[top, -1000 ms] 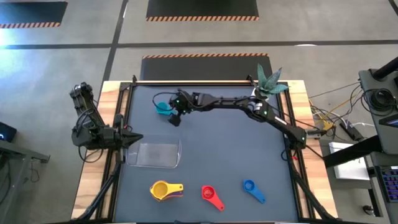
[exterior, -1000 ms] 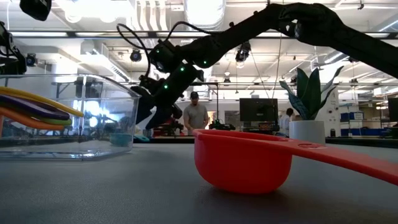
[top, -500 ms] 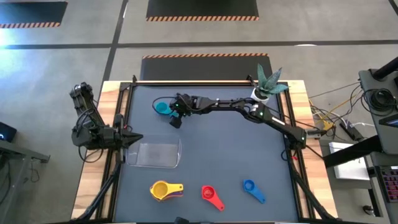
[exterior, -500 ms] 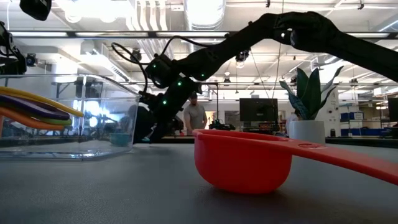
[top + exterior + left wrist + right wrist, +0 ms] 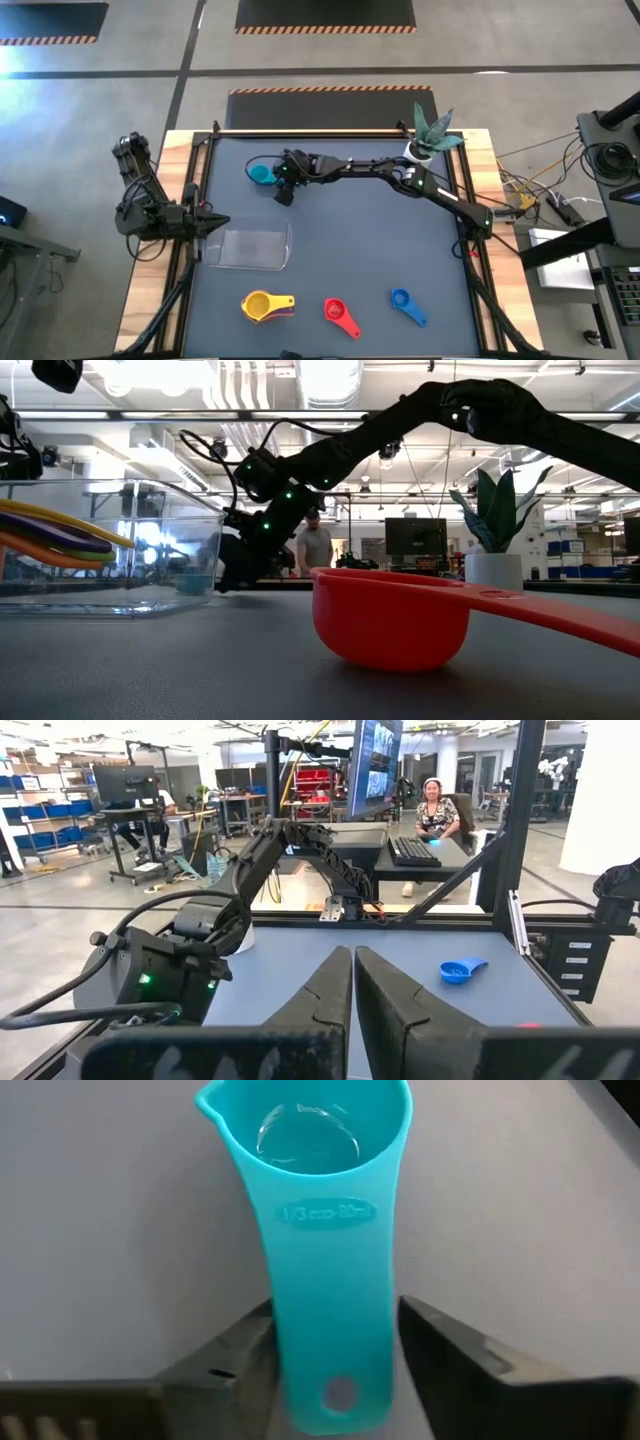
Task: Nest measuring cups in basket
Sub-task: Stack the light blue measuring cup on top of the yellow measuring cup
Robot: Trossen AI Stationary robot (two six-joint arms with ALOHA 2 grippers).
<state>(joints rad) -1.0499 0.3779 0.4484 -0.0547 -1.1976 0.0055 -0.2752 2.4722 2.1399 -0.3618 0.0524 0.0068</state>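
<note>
From above, the right gripper [image 5: 277, 178] reaches across the far part of the table [image 5: 380, 240] to one cyan measuring cup [image 5: 262, 173], while the left gripper [image 5: 215, 222] waits at the left edge, just beside the single clear basket [image 5: 248, 247], which sits left of centre. Three more spots hold cups along the near edge: a yellow cup [image 5: 262, 304] stacked on others, one red cup [image 5: 337, 312] and one blue cup [image 5: 404, 303]; one potted plant [image 5: 430, 135] stands at the far right corner. At table level, the red cup [image 5: 392, 616] fills the foreground, the basket [image 5: 110, 550] stands to its left, and the right gripper [image 5: 232, 565] is down at the table. The left wrist camera shows its two fingers [image 5: 320, 1005] pressed together. The right wrist camera shows the cyan cup's [image 5: 325, 1220] handle lying between two spread fingers [image 5: 232, 1355], with narrow gaps either side.
</note>
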